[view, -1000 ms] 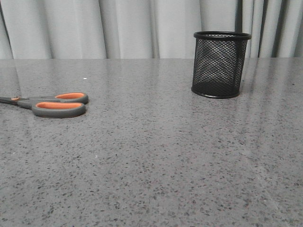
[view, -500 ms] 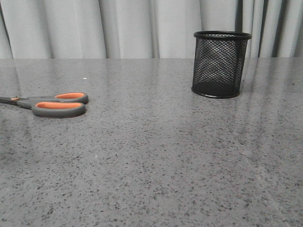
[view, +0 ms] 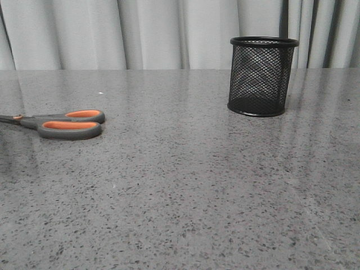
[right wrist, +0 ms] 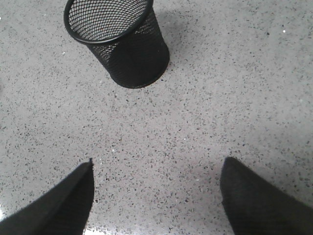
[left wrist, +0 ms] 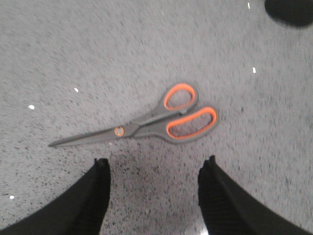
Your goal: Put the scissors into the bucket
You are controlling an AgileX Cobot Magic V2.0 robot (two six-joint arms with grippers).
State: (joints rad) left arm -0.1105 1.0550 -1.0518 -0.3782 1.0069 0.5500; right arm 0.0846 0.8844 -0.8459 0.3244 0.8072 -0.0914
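Left gripper [left wrist: 154, 183] is hovering wide open, empty. Scissors [view: 62, 125] are lying flat, closed, at left-centre of front frame. Likely stiff, light, slippery blades; pinching near the pivot looks best. Bucket [view: 262, 76] is standing upright, upper right.

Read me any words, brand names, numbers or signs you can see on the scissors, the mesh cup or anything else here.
There is no readable text in any view.
Scissors: no print shows on the handles or blades; the left wrist view is slightly blurred.
Bucket: plain black mesh, no label.
Table: speckled grey, no markings.
Curtain: plain.
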